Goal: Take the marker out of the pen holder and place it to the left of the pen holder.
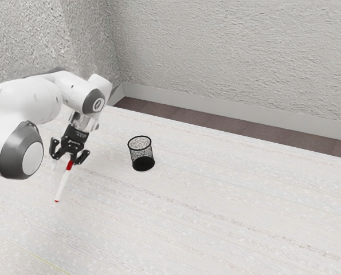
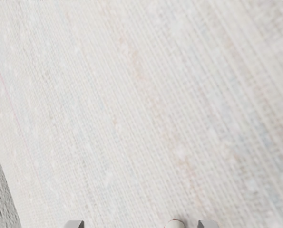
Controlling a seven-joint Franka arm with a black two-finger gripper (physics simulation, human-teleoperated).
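The end effector (image 1: 68,159) is open above the counter (image 1: 216,212); its 2 fingers stand apart, and the wrist view shows a gap between them and the marker (image 1: 62,184). This marker is outside the holder (image 1: 141,154), below the end effector, and on the exterior view's left of the holder, well apart from it. It is tilted, with a white body, red upper part and small red lower end. I cannot tell if this end touches the counter. The black mesh holder stands upright on the counter.
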